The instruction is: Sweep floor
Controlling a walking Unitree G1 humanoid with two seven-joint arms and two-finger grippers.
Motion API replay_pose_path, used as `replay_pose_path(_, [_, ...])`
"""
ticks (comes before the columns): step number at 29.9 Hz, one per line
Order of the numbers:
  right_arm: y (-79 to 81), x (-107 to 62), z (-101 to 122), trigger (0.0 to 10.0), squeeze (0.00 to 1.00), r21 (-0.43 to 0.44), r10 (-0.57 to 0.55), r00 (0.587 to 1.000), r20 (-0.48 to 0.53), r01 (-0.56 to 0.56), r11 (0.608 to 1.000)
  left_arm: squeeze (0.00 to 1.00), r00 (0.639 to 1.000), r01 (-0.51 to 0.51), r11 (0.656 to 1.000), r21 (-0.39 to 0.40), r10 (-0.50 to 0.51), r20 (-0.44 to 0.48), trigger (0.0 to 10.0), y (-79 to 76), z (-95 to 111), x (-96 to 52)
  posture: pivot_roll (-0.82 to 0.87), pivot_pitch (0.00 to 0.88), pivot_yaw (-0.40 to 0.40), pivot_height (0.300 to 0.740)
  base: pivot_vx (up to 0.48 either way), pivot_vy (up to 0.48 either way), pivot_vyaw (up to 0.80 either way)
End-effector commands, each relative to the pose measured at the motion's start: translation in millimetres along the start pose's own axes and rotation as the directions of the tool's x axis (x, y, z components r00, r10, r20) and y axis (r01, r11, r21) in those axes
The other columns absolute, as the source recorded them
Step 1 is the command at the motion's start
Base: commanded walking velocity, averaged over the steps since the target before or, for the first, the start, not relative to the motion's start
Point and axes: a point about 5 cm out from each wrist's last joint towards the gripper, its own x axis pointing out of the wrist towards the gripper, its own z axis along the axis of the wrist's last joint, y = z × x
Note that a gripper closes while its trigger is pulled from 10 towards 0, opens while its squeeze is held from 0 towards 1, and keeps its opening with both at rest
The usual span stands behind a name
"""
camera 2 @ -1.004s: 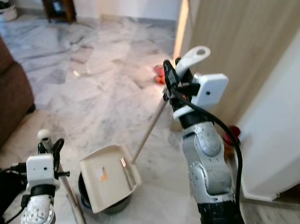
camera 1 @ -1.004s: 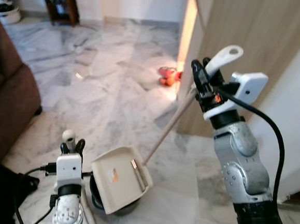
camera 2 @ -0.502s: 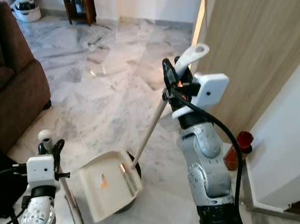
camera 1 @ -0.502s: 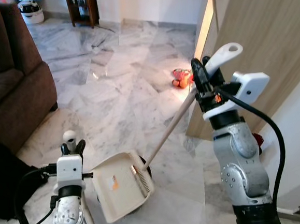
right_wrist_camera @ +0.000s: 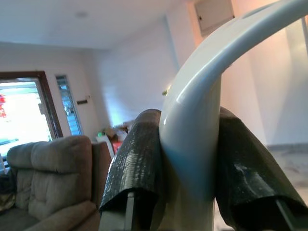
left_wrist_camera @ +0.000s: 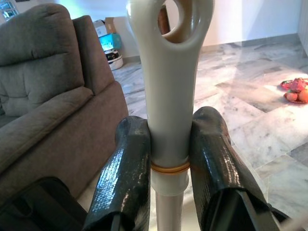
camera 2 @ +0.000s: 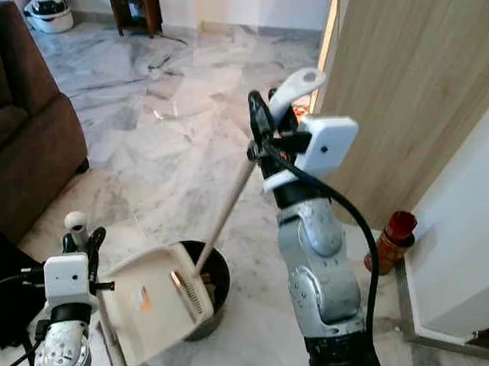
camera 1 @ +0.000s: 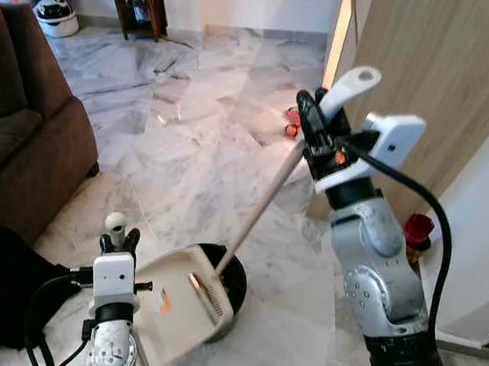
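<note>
I am holding the dustpan point(camera 1: 176, 300) low over the marble floor point(camera 1: 191, 153), its pan tipping against a dark round bin point(camera 1: 228, 279) just beside it; its long pale handle point(camera 1: 263, 203) is running up to my right tool point(camera 1: 318, 125), which is clamped tight on the grip near the hooked end; my left tool point(left_wrist_camera: 169, 159) is closed around the broom handle point(left_wrist_camera: 168, 96), both fingers point(left_wrist_camera: 126, 173) pressing its sides, with the top knob standing above the wrist; the broom head I cannot make out properly.

To my judgement the step in hand is emptying the pan into the bin, or carrying both on to the next patch; to do it well I need to bring the pan's lip over the bin's mouth, tilting slowly so nothing is spilling back, and keeping the broom upright and clear of the pan.

Further out, a brown sofa point(camera 1: 20, 124) is standing on my left, a wooden door point(camera 1: 439, 74) on my right, a small red bottle point(camera 1: 417, 229) by the door, and some red and orange bits point(camera 1: 292, 121) are lying on the floor ahead.
</note>
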Motion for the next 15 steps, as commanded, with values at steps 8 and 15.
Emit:
replay_pose_path(8, [12.7,5.0,20.2,10.0,0.0,-0.02,0.033,0.993,0.113,-0.031,0.999,0.0,0.998,0.006,1.0,-0.007,-0.005,0.055,10.0,-0.2,9.5,2.5,0.14,0.077,-0.05,0.74,0.0,0.0,0.0])
replay_pose_path(15, [26.8,3.5,25.1,10.0,0.0,-0.113,0.086,0.982,0.171,-0.067,0.991,0.0,0.998,0.01,1.0,-0.009,-0.01,0.058,10.0,-1.7,10.3,3.8,0.14,0.071,-0.048,0.74,0.0,0.0,0.0])
